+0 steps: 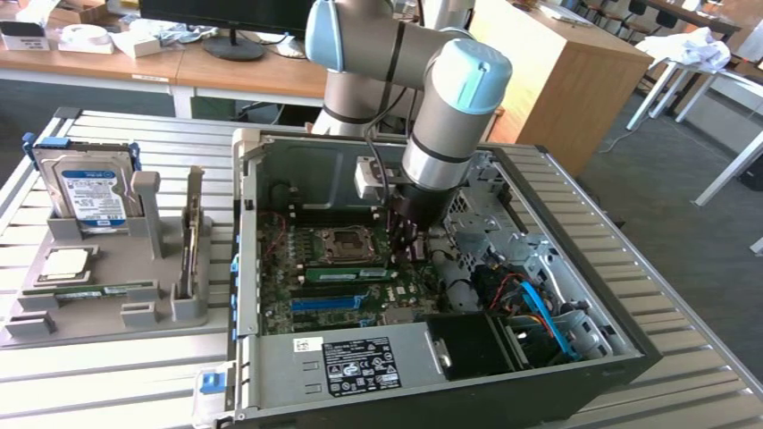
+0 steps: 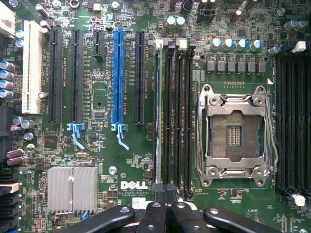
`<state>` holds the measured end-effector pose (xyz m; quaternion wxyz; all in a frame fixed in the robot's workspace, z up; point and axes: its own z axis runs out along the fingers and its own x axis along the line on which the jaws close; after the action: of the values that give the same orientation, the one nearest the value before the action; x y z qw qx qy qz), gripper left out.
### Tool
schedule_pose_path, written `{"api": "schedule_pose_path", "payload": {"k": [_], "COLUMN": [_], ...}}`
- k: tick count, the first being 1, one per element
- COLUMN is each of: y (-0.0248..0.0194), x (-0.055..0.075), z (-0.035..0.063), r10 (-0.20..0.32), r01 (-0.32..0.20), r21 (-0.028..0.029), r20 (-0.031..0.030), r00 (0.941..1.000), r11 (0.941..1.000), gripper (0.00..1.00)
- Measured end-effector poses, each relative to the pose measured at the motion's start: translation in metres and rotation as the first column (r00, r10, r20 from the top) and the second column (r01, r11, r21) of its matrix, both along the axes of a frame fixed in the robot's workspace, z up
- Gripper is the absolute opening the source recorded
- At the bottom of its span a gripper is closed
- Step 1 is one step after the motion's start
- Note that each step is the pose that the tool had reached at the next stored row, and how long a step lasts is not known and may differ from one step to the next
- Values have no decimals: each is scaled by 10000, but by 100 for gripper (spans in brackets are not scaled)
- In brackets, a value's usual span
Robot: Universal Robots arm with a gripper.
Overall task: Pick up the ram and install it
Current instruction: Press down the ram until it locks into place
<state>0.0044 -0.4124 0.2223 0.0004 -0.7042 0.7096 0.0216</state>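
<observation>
An open computer case (image 1: 477, 375) lies on the surface (image 1: 107, 375), the arm reaching inside. The hand (image 2: 167, 213), closed and empty, hovers over the ram (image 2: 159, 116) standing in its slot. Risk: uneven pressing could leave one end unlatched.
</observation>
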Motion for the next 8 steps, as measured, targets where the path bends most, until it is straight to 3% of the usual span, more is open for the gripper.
{"api": "schedule_pose_path", "payload": {"k": [5,8], "y": [2,0], "x": [0,0], "z": [14,89], "r10": [-1,-1], "r01": [1,1], "r21": [19,1], "r20": [4,1], "r00": [10000,10000], "r11": [10000,10000], "gripper": [10,10]}}
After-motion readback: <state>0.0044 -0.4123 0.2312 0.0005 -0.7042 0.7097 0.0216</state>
